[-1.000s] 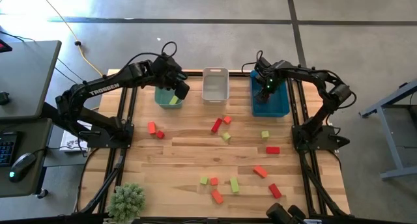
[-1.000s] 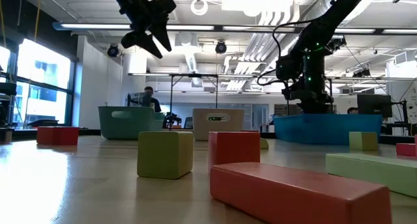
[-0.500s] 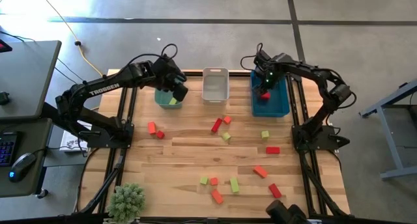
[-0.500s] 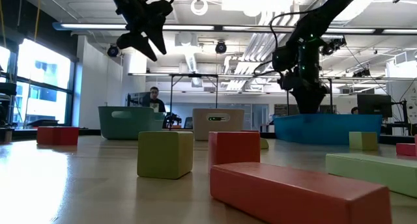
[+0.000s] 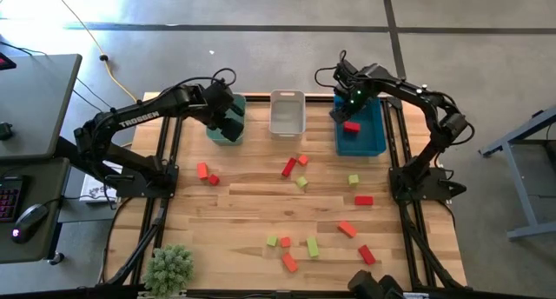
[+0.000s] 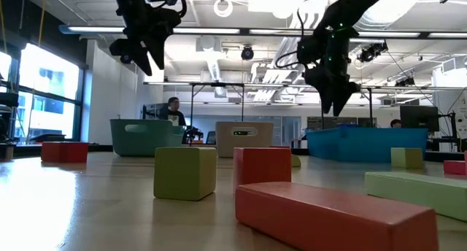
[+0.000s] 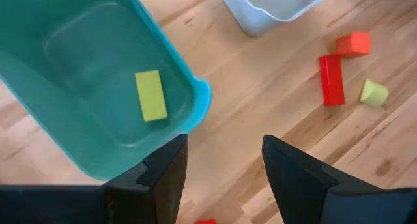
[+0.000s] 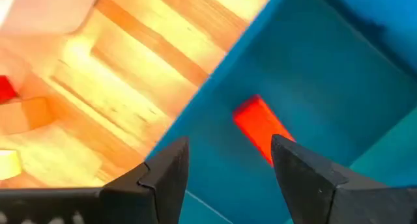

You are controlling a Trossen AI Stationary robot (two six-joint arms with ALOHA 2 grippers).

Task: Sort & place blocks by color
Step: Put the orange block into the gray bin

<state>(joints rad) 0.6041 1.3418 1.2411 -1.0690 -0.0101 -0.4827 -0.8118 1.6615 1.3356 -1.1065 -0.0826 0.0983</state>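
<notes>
1. Wooden table (image 5: 261, 203) planks carry everything; a small green plant (image 5: 169, 266) sits at the near left corner.
2. Left gripper (image 5: 228, 118) hangs above the green bin (image 5: 213, 134) at the far left of the bin row, its fingers (image 7: 163, 168) spread apart and holding nothing.
3. Inside that green bin lies one yellow-green bar (image 7: 150, 95), flat on the floor of the bin.
4. Just ahead of the green bin, on the bare wood, an orange block (image 5: 202, 169) and a small red block (image 5: 214, 179) lie close together.
5. White bin (image 5: 287, 113) stands in the middle of the row, apart from both grippers.
6. Near the white bin, a red bar (image 5: 288, 167), an orange cube (image 5: 303, 159) and a yellow-green piece (image 5: 301, 182) form a loose cluster.
7. Toward the near edge, more blocks lie scattered: a yellow-green cube (image 5: 272, 241), a yellow-green bar (image 5: 312, 246), and an orange bar (image 5: 289, 262).
8. Right gripper (image 5: 345, 95) is raised over the far corner of the blue bin (image 5: 372, 142), fingers (image 8: 166, 168) spread and empty.
9. A red block (image 5: 351, 126) rests inside the blue bin, clear of the fingers.
10. Right of centre on the wood lie a yellow-green cube (image 5: 354, 180), a red bar (image 5: 363, 200), an orange piece (image 5: 347, 229) and a deep red bar (image 5: 367, 254).
</notes>
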